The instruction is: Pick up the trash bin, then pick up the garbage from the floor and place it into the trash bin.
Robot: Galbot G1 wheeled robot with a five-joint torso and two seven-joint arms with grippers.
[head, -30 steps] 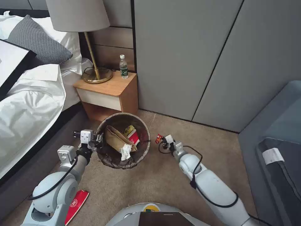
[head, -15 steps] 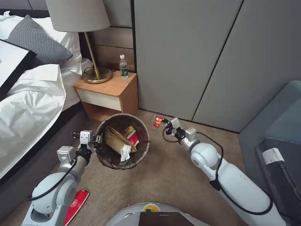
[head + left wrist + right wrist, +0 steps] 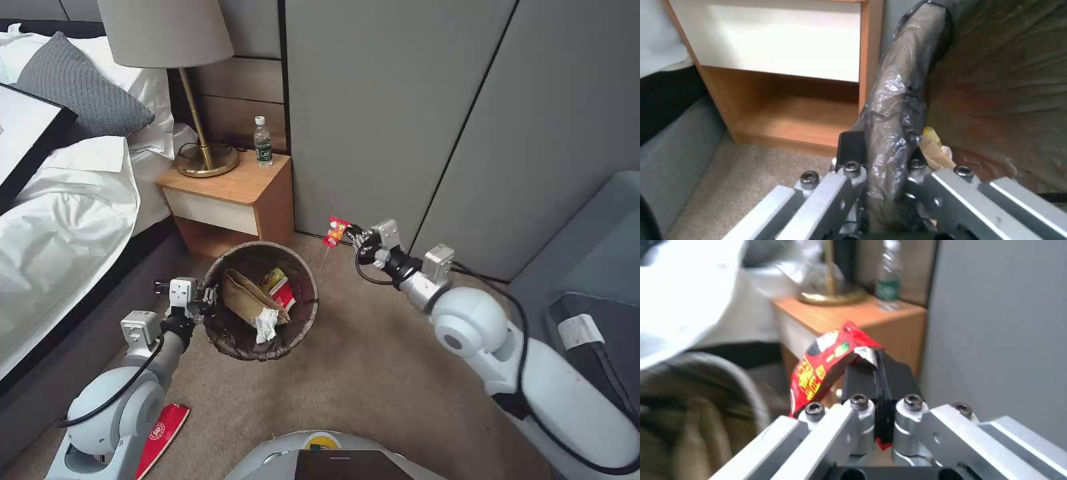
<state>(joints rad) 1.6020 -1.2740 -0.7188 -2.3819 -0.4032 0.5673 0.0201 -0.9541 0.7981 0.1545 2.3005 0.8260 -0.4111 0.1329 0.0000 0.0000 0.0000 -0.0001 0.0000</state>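
A round trash bin (image 3: 261,301) lined with a crinkled dark brown plastic bag folded over its rim is held above beige carpet (image 3: 360,393) in front of a light wooden bedside cabinet (image 3: 230,200), beside a bed with rumpled white linen (image 3: 60,220). Inside the bin lie a flat brown paper bag (image 3: 248,297), a yellow snack wrapper (image 3: 275,276), a red-and-white packet (image 3: 285,291) and a crumpled white tissue (image 3: 267,323).

The left gripper (image 3: 208,298) is at the bin's near-left edge, its fingers pressed together on the bag-covered rim (image 3: 896,110); the left wrist view shows the rim clamped between the two dark pads.

The right gripper (image 3: 351,235) is raised above the carpet, just beyond the bin's right side and close to the grey panelled wall (image 3: 400,120). Its black pads (image 3: 896,373) are pinched on the corner of a small red snack packet (image 3: 335,231) with yellow lettering, which hangs from the fingertips clear of the floor and outside the bin's mouth.

On the cabinet top stand a brass-based lamp with a grey shade (image 3: 200,157) and a clear plastic bottle with a green label (image 3: 263,143). A flat red packet (image 3: 162,433) lies on the carpet beside the left arm.
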